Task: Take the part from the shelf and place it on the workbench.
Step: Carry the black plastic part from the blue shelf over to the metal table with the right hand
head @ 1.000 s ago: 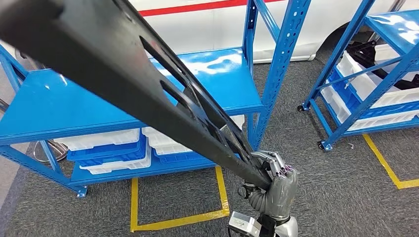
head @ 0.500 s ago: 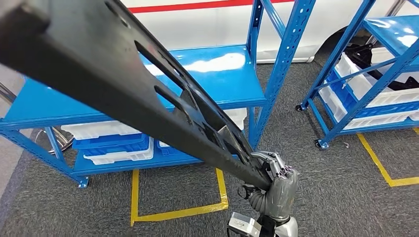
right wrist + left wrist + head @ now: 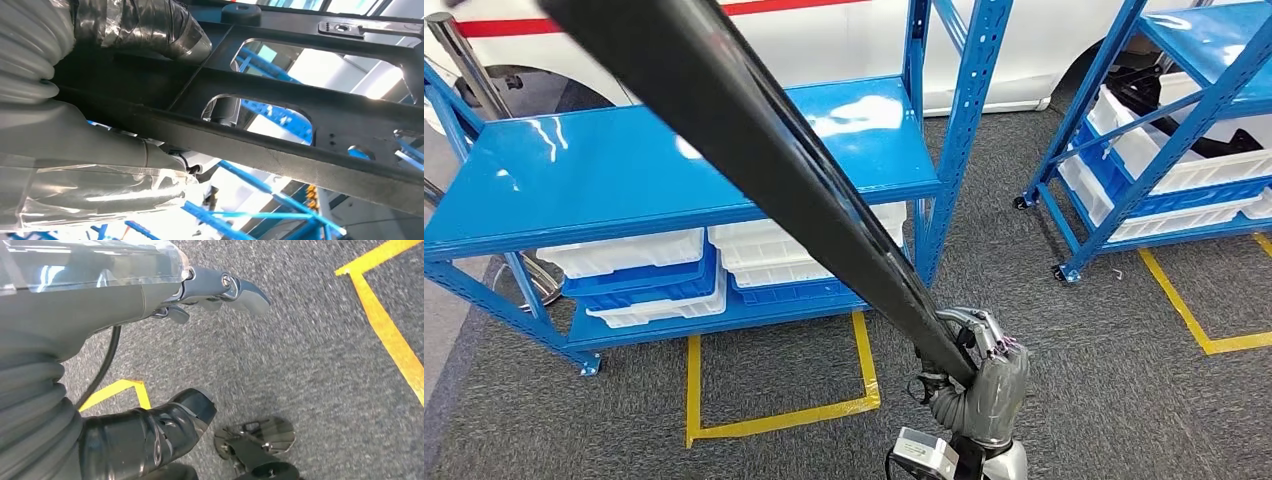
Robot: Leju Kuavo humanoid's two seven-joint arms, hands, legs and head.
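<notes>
A long black part with cut-out slots runs from the upper left of the head view down to my right hand, which grips its lower end above the carpet. In the right wrist view the part's slotted frame crosses close in front of the camera, with my right hand wrapped around it. My left hand hangs over the grey carpet, its fingers apart and holding nothing.
A blue shelf rack stands ahead, with white trays on its lower level. A second blue rack with trays stands at the right. Yellow floor tape marks a square in front. A white vehicle body is behind.
The camera has shifted slightly. The part has turned in my right hand and now shows edge-on, its slots hidden. My right hand keeps its grip in the same place.
</notes>
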